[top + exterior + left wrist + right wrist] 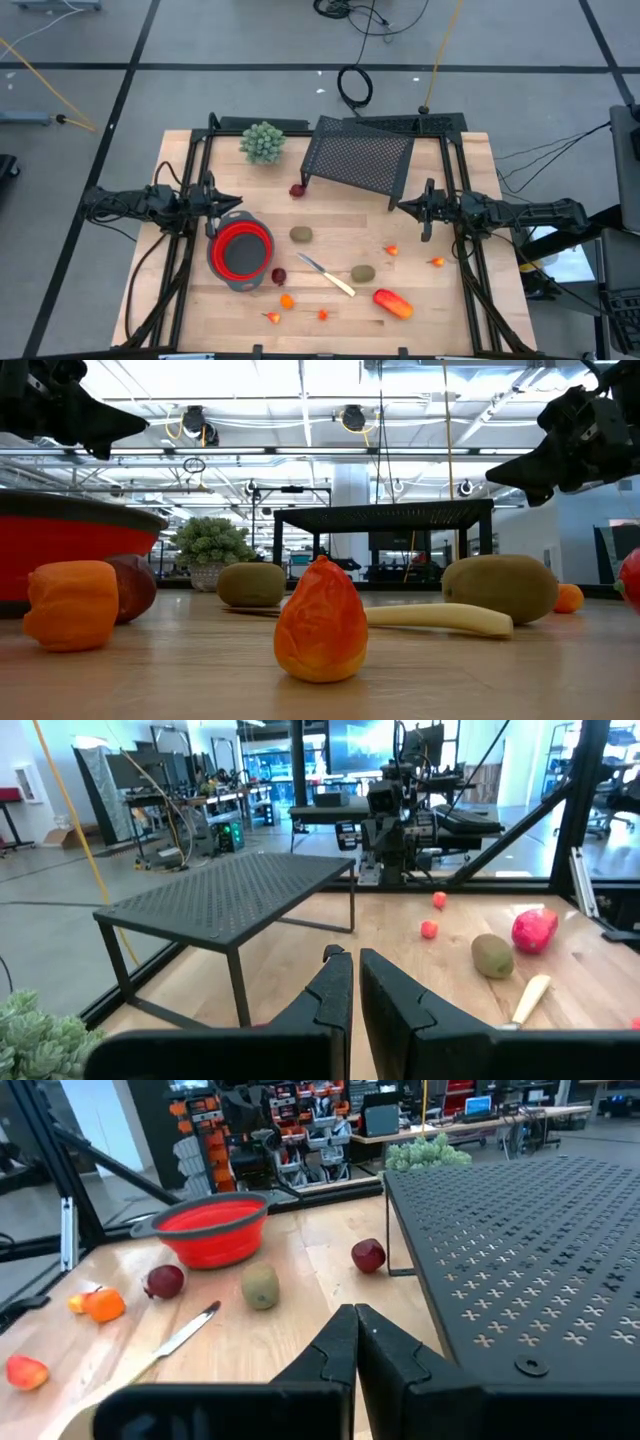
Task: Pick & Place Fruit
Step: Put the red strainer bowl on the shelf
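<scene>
The fruit lies scattered on the wooden table. There are two brown kiwis (301, 235) (363, 272) and a dark red round one (297, 190) by the mesh stand. Another dark red one (279, 276) lies beside the red bowl (241, 252). A longer orange-red piece (393, 303) and tiny orange bits (287, 300) (392, 250) lie toward the near edge. My left gripper (238, 201) (350, 960) hangs level above the table's left side, just beyond the bowl, shut and holding nothing. My right gripper (402, 207) (352, 1312) hangs level at the right side, shut and holding nothing.
A black perforated stand (360, 155) sits at the far middle, with a green plant (263, 142) to its left. A slim knife with a pale handle (328, 276) lies between the kiwis. Black frame rails (190, 200) run along both table sides.
</scene>
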Controlling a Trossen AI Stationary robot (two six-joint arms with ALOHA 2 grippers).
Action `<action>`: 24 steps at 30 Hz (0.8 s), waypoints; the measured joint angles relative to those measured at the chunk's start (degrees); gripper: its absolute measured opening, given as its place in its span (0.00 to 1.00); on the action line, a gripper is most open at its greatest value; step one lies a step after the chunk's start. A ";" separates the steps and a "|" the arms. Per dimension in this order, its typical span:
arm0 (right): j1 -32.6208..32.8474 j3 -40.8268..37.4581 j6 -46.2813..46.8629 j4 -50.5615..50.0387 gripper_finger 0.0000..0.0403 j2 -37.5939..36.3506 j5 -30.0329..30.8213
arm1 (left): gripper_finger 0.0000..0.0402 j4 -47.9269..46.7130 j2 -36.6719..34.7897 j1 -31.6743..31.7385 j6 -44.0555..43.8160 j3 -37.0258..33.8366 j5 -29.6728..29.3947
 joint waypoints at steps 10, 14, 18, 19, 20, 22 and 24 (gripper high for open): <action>0.01 0.00 4.43 0.28 0.00 0.00 -0.02 | 0.06 9.59 3.96 -0.02 1.21 0.07 -0.04; 0.00 0.00 4.45 0.28 0.00 0.00 0.00 | 0.06 11.68 9.42 0.00 -1.80 0.07 -1.54; 0.02 0.00 4.45 0.28 0.00 0.00 0.00 | 0.06 10.70 15.92 0.00 -6.60 2.53 -3.04; 0.00 0.00 4.45 0.29 0.00 0.00 0.00 | 0.06 10.53 17.63 0.00 -7.26 3.60 -3.04; 0.01 0.00 4.45 0.28 0.00 0.00 0.00 | 0.06 10.27 19.34 0.00 -7.78 4.85 -3.04; 0.00 0.00 4.45 0.28 0.00 0.00 0.00 | 0.06 7.94 22.64 0.00 -9.15 7.98 -3.04; 0.00 0.00 4.45 0.28 0.00 0.00 0.00 | 0.06 3.44 26.11 0.00 -11.29 11.87 -3.04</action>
